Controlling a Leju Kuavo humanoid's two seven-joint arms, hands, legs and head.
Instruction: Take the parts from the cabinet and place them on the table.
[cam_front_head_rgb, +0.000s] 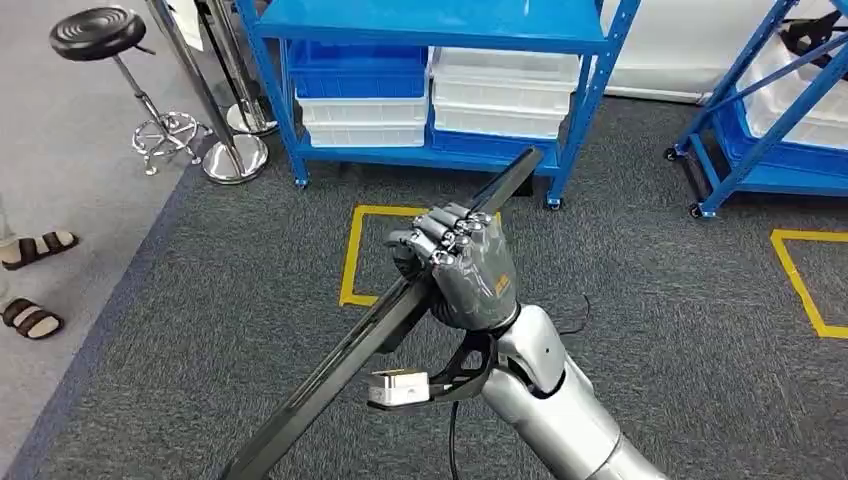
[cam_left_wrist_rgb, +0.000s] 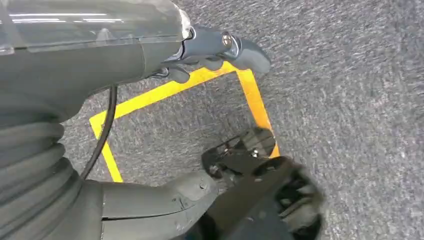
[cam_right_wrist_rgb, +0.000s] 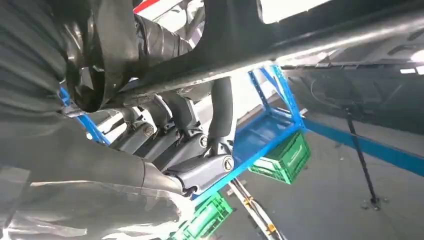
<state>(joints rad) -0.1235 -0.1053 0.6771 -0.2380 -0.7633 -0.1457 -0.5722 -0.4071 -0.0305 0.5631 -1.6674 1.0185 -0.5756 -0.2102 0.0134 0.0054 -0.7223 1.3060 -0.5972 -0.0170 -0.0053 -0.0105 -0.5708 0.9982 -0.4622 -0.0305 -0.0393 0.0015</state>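
While right hand (cam_front_head_rgb: 462, 268) grips black part (cam_front_head_rgb: 340, 355), blue shelving (cam_front_head_rgb: 430, 90) ahead, left hand (cam_left_wrist_rgb: 220, 47) open and empty.

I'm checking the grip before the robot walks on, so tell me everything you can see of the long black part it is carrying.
The long black part is a slim, flat, straight bar with a dark, slightly glossy finish; its material is unclear. It slants across the head view, its far end pointing toward the blue shelving, its near end running out of frame. The right robot hand grips it nearer its far end, fingers wrapped over its edge. It hangs above the grey carpet, touching nothing else visible.
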